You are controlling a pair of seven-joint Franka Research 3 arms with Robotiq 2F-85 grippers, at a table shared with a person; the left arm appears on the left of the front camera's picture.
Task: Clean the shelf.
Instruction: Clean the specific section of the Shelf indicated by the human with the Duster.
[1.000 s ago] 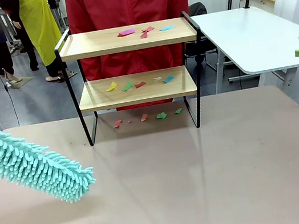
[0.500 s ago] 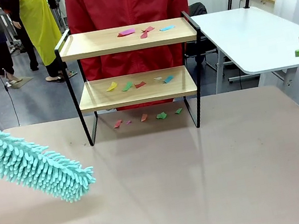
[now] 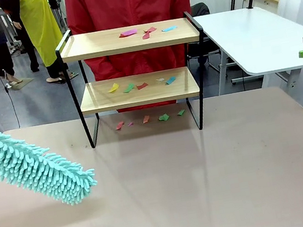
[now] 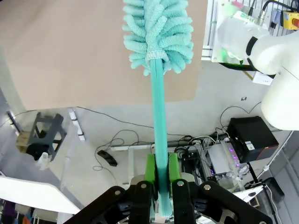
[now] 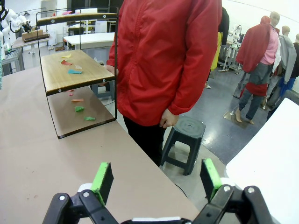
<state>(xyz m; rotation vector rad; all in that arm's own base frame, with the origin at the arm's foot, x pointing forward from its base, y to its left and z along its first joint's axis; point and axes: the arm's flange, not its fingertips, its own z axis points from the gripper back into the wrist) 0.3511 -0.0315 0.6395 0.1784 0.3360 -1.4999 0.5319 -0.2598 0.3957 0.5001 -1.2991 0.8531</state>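
Pinching a shaggy, slim-handled teal duster [image 3: 32, 167] is the left end effector [image 4: 161, 169]; the right end effector [image 5: 156, 179] gapes wide.

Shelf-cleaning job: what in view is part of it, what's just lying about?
Job: shelf, teal duster held in the left gripper, paper scraps on both boards and underneath.
Lying about: white side table, stool, open right gripper.

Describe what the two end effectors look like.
Left end effector: black angular linkage, two fingers faced with bright green pads. Right end effector: same black build, rounded pivot joints with pale pins, a green pad on each finger.
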